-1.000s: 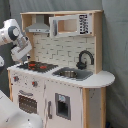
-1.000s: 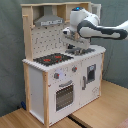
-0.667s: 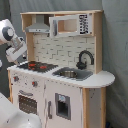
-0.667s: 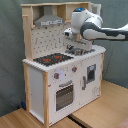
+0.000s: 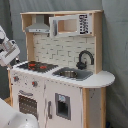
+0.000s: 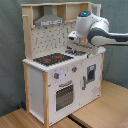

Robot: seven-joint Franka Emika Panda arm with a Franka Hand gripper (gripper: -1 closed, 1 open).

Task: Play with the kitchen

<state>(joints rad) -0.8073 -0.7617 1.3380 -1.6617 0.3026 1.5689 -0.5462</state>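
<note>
Grey backdrop hanging behind the kitchen (image 5: 60,75); arm (image 6: 95,31) hovering in front of the kitchen, jaws' state impossible to tell.

Grey curtain backdrop (image 5: 10,15), wooden floor (image 6: 107,107).

In the first exterior view, the kitchen (image 5: 62,70) has its hob (image 5: 36,65) on the worktop (image 5: 102,78) toward the first exterior view's left, the sink (image 5: 71,74) to its right, and the faucet (image 5: 85,59) behind the sink. The oven door (image 5: 29,105) sits below the hob. In the second exterior view, the robot arm (image 6: 100,33) reaches in from the second exterior view's right, in front of the kitchen.
</note>
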